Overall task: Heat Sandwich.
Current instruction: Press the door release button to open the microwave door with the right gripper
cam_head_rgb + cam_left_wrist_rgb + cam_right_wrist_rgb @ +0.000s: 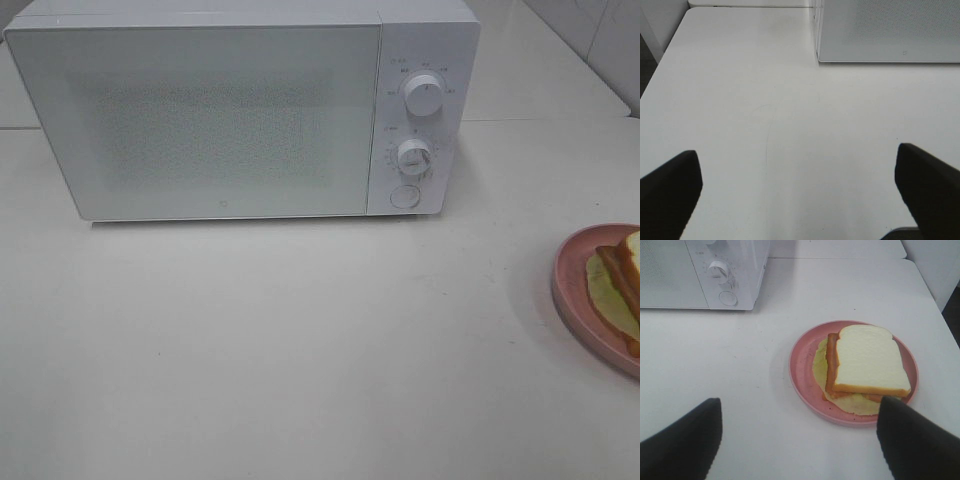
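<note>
One white microwave oven (200,110) stood at the back of a white table (300,350), its door closed. Its control panel, on the right of the door in the high view, carried two round dials, an upper dial (423,93) and a lower dial (413,156), with one round button (404,196) below them.

One round pink plate (800,375) sat on the table, in front of the microwave and to its right, apart from it and partly cut off by the high view's right edge. On it lay one sandwich (867,365): one thick slice of white bread on top, reddish-brown meat strips showing beneath it, and a pale yellow-green layer spreading out underneath.

The left gripper (797,175) hung over bare table in front of the microwave's left corner, its two dark fingers (670,190) spread wide apart and holding nothing. The right gripper (800,435) hung near the plate, its two dark fingers (685,440) also wide apart and empty, one tip just beside the plate's rim.
</note>
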